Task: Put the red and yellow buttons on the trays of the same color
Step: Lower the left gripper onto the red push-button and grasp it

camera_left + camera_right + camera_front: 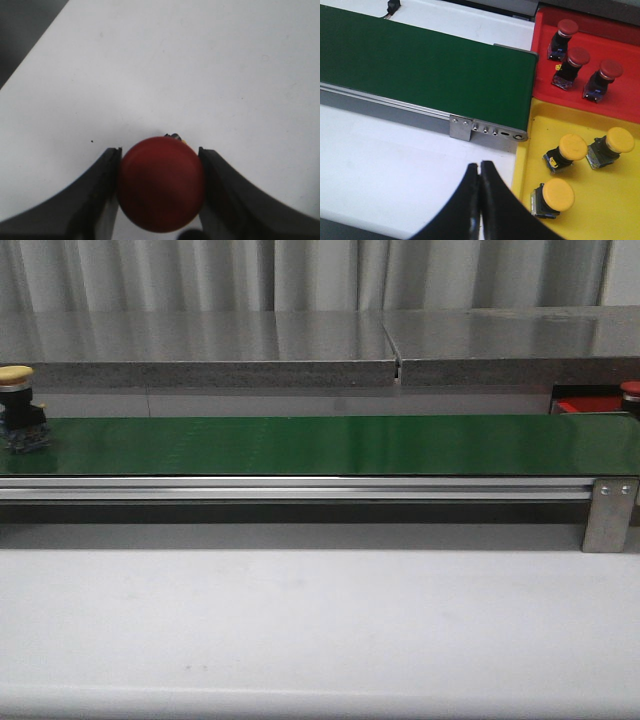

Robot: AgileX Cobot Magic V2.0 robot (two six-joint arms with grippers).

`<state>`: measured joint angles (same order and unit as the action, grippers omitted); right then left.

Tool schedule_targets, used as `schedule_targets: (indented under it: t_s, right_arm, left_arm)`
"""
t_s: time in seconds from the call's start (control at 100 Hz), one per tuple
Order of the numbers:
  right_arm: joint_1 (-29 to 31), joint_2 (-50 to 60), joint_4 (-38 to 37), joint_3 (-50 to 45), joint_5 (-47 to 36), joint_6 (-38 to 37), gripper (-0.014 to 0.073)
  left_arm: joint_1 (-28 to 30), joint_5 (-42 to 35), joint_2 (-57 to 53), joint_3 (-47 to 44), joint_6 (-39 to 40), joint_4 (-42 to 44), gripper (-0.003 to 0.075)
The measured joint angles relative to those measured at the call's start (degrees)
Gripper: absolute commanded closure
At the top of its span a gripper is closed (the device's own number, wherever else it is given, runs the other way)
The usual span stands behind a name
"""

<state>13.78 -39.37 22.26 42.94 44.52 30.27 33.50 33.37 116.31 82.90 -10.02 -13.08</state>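
Gripping red button (161,189), its body hidden

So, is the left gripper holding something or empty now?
Holding. In the left wrist view the left gripper is shut on a red button, both fingers pressing its sides.

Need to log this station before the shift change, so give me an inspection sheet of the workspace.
Surface: white table, long glossy green belt.
Job's things: yellow-capped button on the belt's left end; three red buttons in the red tray, three yellow in the yellow tray.
Clutter: nothing seen.
Grippers: left gripper jaws clamp a round red button; right gripper jaws shut, empty.
Cables: thin black cable at the belt's far side.
Surroundings: grey metal panels.
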Motion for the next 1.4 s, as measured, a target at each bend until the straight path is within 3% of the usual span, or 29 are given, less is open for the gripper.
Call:
schedule_targets:
  t_s: [0.03,0.28,0.75,1.09,1.4]
  right_arm:
    - [0.0,0.0,0.0,0.0,0.0,0.0,0.0712]
    - [0.0,0.0,0.0,0.0,0.0,0.0,0.0712]
    - [0.0,0.0,0.0,0.0,0.0,0.0,0.0712]
    - [0.0,0.0,0.0,0.0,0.0,0.0,0.0712]
    - [0.0,0.0,0.0,0.0,0.0,0.0,0.0712]
  left_arm:
    - [0.0,0.0,0.0,0.0,0.0,-0.29,0.0743]
    - [0.0,0.0,-1.55,0.0,0.0,-3.56,0.0741]
    - [-0.72,4.82,-19.8,0.0,-0.03,-6.96,0.0741]
    - [-9.1,7.52,-23.53,0.0,-0.03,-6.08,0.0741]
    - [-17.74,4.73,-23.27,0.0,-0.03,-0.35,0.0741]
